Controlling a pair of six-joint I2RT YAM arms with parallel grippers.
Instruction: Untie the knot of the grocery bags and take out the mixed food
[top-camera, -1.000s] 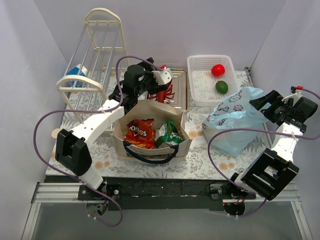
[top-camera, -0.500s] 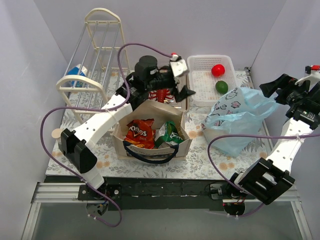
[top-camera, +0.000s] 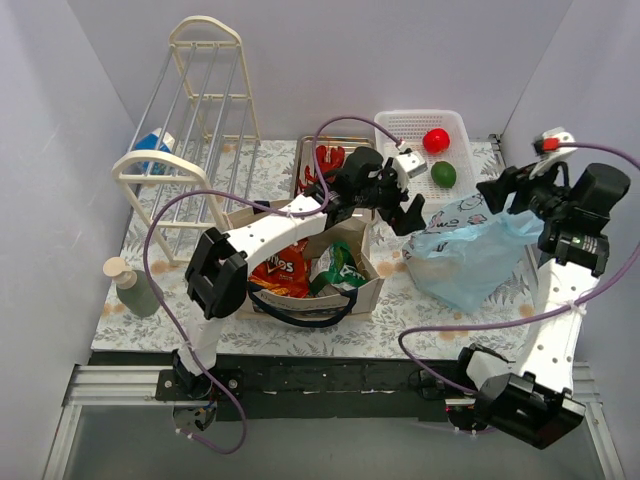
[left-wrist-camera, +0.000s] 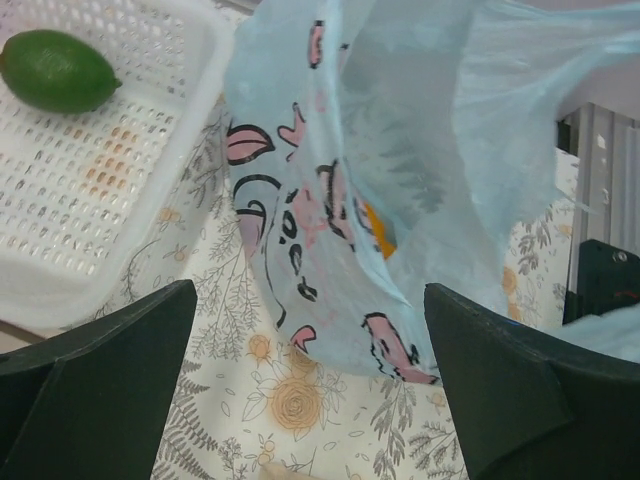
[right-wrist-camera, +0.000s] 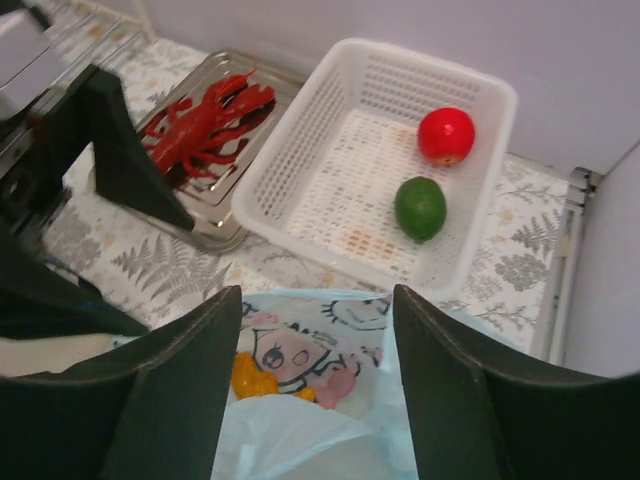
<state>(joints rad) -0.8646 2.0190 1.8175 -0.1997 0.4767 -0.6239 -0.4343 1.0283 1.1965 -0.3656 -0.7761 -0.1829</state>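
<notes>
The light-blue printed carrier bag (top-camera: 465, 250) lies at the right of the table, mouth open, something orange (right-wrist-camera: 250, 375) inside. My left gripper (top-camera: 400, 205) is open, reaching across to the bag's left side (left-wrist-camera: 400, 200); its fingers (left-wrist-camera: 100, 380) are empty. My right gripper (top-camera: 500, 190) is open and empty, above the bag's far right edge (right-wrist-camera: 330, 430). The beige tote (top-camera: 365, 290) stands in the middle with the Doritos bag (top-camera: 285, 265) and green snack bag (top-camera: 345, 268) in it. The red lobster (top-camera: 325, 160) lies in a metal tray. The apple (top-camera: 435, 140) and green fruit (top-camera: 443, 174) are in the white basket.
The white slotted basket (top-camera: 395, 190) stands right behind the blue bag, the metal tray (top-camera: 303, 170) left of it. A cream wire rack (top-camera: 190, 110) with a blue-and-white carton (top-camera: 152, 145) fills the back left. A grey-green bottle (top-camera: 130, 285) stands at the left edge.
My left arm swung right from the lobster tray to the blue bag. My right arm rose and turned above the bag's right side; the bag lifted, then settled lower.
</notes>
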